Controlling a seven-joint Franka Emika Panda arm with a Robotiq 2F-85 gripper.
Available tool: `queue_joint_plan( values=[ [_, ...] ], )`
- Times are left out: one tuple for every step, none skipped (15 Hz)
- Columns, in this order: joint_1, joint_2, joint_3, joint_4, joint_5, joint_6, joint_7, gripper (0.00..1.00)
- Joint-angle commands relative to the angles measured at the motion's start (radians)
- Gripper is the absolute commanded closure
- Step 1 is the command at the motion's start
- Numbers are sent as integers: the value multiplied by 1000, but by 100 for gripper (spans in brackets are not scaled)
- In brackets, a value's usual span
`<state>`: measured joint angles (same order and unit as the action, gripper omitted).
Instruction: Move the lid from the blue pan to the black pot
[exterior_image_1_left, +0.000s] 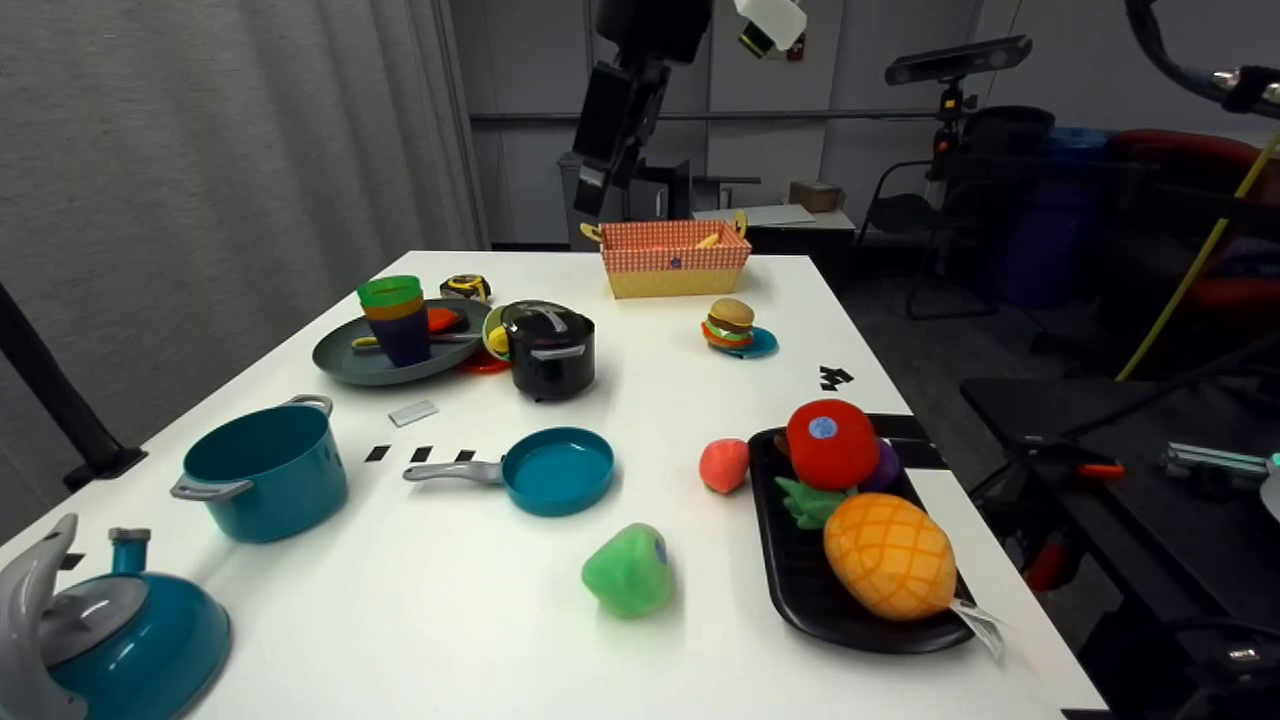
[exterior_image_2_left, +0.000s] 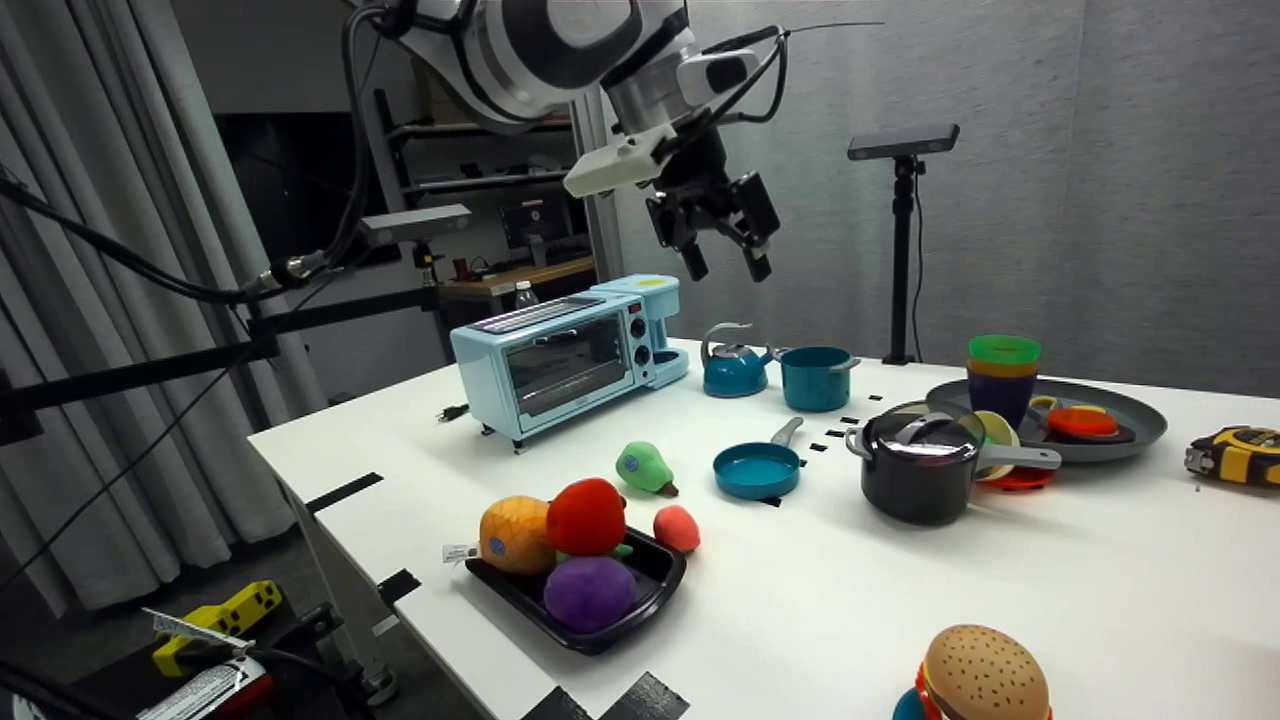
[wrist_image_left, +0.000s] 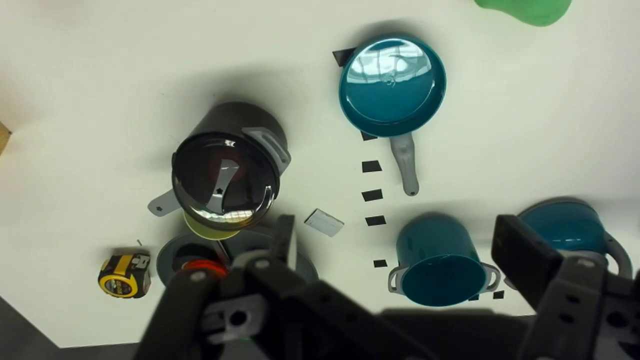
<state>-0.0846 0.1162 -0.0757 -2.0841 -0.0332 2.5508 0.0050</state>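
The dark see-through lid (exterior_image_1_left: 547, 318) with a grey handle rests on top of the black pot (exterior_image_1_left: 553, 372); this shows in both exterior views, with the lid (exterior_image_2_left: 922, 428) over the pot (exterior_image_2_left: 912, 492). In the wrist view the lid (wrist_image_left: 240, 192) covers the mouth of the black pot (wrist_image_left: 240, 117). The blue pan (exterior_image_1_left: 560, 475) stands uncovered with nothing in it; it also shows in an exterior view (exterior_image_2_left: 757, 472) and in the wrist view (wrist_image_left: 387, 102). My gripper (exterior_image_2_left: 727, 266) is open and empty, high above the table; its spread fingers show in the wrist view (wrist_image_left: 397, 240).
A deep teal pot (exterior_image_1_left: 265, 475) and teal kettle (exterior_image_1_left: 150, 640) stand near the pan. A grey plate (exterior_image_1_left: 350, 365) with cups and toy food lies beside the black pot. A black tray (exterior_image_1_left: 775, 590) holds plush food. A toaster oven (exterior_image_2_left: 560, 360) and basket (exterior_image_1_left: 675, 270) stand further off.
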Motion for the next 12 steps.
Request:
queue_joint_plan(
  values=[
    [2,-17,-2,-17,-2,-2,-1,0],
    [2,-30,-2,-30,-3,-2,-1,0],
    [2,-38,-2,-38,-3,-2,-1,0],
    [2,-41,-2,-42,-4,-2,-1,0],
    [2,-41,-2,-43,-4,-2,-1,0],
    [2,-41,-2,-43,-4,-2,-1,0],
    [2,-41,-2,-43,-4,-2,-1,0],
    [2,-41,-2,-43,-4,-2,-1,0],
    [2,-41,-2,-43,-4,-2,-1,0],
    [2,-41,-2,-43,-4,-2,-1,0],
    [2,-41,-2,-43,-4,-2,-1,0],
    [2,-41,-2,-43,-4,-2,-1,0]
  ],
)
